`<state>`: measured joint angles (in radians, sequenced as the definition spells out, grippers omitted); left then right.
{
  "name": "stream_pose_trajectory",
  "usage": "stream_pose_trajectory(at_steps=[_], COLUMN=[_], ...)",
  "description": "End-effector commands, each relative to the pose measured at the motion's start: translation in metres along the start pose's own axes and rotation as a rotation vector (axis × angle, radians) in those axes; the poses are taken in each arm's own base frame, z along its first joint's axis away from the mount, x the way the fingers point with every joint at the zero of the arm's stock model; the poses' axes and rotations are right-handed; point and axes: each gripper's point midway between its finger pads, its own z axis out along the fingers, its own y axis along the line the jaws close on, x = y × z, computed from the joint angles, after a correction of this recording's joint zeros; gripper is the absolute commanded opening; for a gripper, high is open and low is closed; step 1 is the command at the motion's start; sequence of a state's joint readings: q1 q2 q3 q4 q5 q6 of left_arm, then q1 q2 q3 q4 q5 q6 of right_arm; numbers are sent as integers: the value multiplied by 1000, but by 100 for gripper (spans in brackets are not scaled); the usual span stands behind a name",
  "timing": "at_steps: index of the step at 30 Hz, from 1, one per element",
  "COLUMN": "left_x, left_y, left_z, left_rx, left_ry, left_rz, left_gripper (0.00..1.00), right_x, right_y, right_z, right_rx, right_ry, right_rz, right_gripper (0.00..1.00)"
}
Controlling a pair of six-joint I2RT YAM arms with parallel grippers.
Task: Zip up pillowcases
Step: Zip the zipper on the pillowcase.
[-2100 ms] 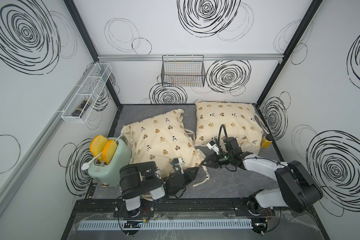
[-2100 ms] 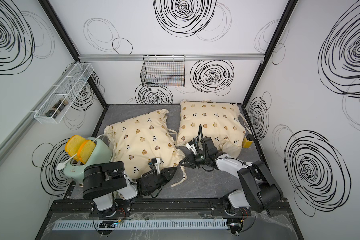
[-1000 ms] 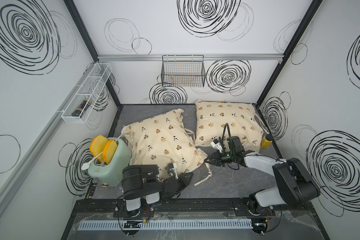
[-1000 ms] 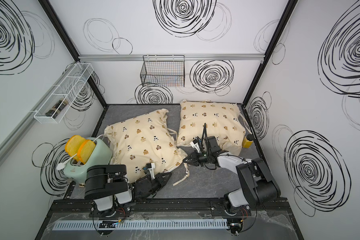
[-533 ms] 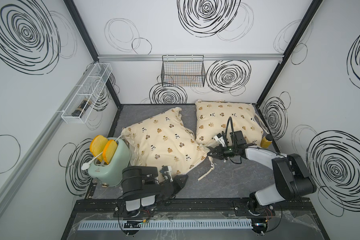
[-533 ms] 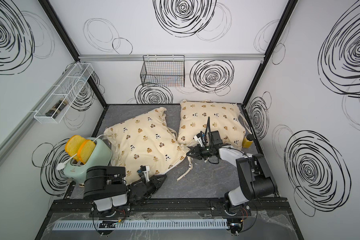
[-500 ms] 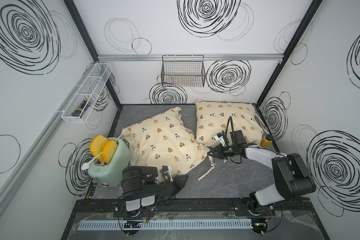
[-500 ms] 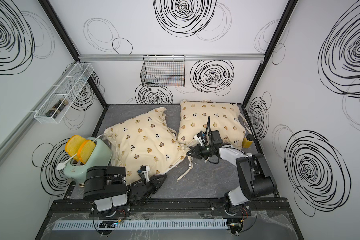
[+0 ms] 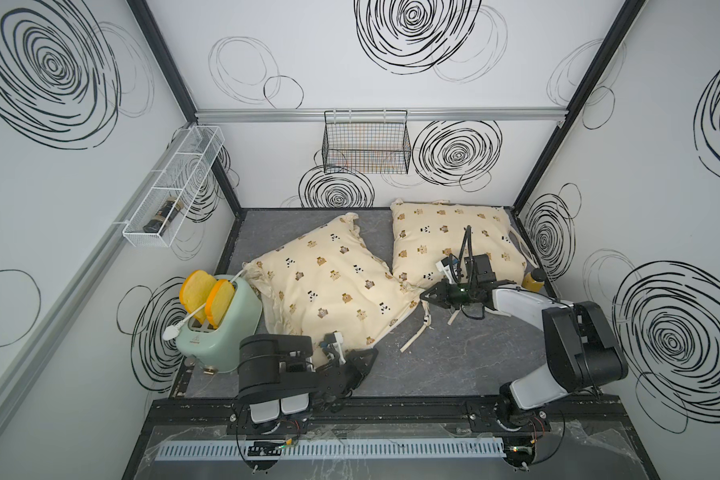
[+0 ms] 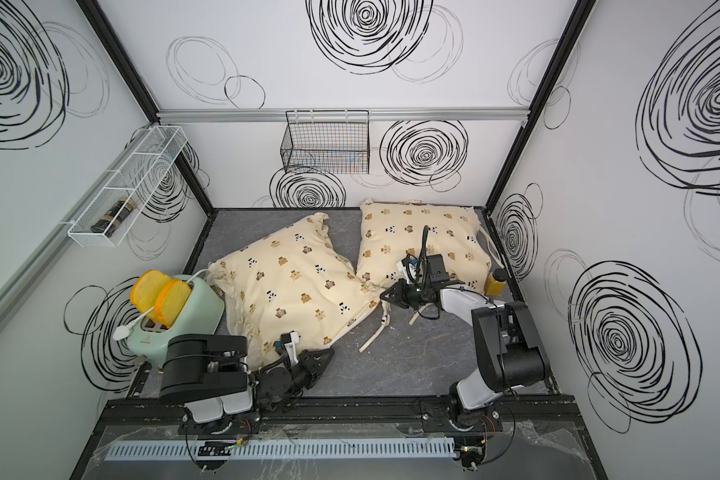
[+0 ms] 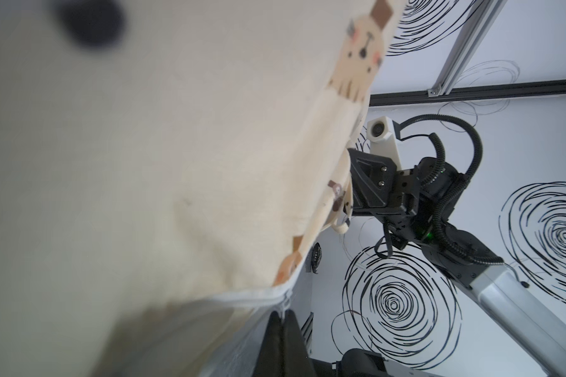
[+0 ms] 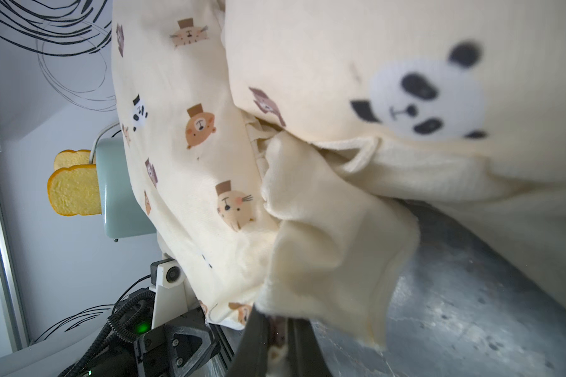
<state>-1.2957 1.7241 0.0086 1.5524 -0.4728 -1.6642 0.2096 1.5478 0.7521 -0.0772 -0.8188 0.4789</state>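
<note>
Overhead, near pillowcase (image 9: 329,291): lying slantwise on the grey bench (image 9: 454,365), just beside the toaster (image 9: 219,328), one corner meeting the far pillowcase (image 9: 445,232).
Overhead, left fingers (image 9: 371,354): pressing shut at the near pillowcase's front edge, low by the rail; what exactly is being pinched not showing in either top view.
Overhead, right fingers (image 9: 425,296): gripping the corner closest to the far pillowcase, holding that edge stretched, tie strips (image 9: 416,336) trailing loose on the bench.
Left wrist, left fingers (image 11: 276,333): squeezing together on the pale seam line (image 11: 242,297) beneath the bulging cloth, seemingly right at the zip.
Right wrist, right fingers (image 12: 255,342): standing almost closed, clamping a fold of cream fabric from the near pillowcase (image 12: 190,182).
Progress, near pillowcase: judging the zip as being worked and not yet finished; closed length not readable.
Progress, far pillowcase: lying untouched, zip out of sight, likely waiting its turn.
</note>
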Motion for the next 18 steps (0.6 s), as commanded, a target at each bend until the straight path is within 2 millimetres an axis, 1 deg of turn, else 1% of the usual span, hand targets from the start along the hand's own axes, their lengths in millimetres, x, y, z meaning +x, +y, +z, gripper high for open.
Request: stream_pose_trajectory(at_steps=[1, 4, 6, 9, 10, 12, 14, 18], left_x=[-28, -25, -27, -38, -41, -37, -30, -23], left_y=[42, 50, 51, 49, 47, 51, 61, 68], left_z=[-42, -40, -39, -46, -49, -55, -61, -68], left_rx=[-136, -195, -237, -300, -289, -297, -340, -367], left_ry=[-25, -18, -32, -70, -71, -21, 37, 77], left_rz=[72, 118, 150, 229, 223, 217, 229, 225], left_gripper=[0, 0, 0, 0, 0, 0, 0, 0], right_x=[-32, -34, -37, -40, -42, -46, -51, -62], right_y=[0, -2, -4, -5, -5, -4, -3, -5], right_z=[-9, -12, -16, -20, -21, -21, -22, -25], right_rx=[27, 34, 36, 31, 30, 23, 24, 38], right_ry=[-97, -103, -112, -127, -134, -141, -150, -179], right_rz=[-34, -31, -28, -23, -24, -24, -23, -26], right_gripper=[0, 0, 0, 0, 0, 0, 0, 0])
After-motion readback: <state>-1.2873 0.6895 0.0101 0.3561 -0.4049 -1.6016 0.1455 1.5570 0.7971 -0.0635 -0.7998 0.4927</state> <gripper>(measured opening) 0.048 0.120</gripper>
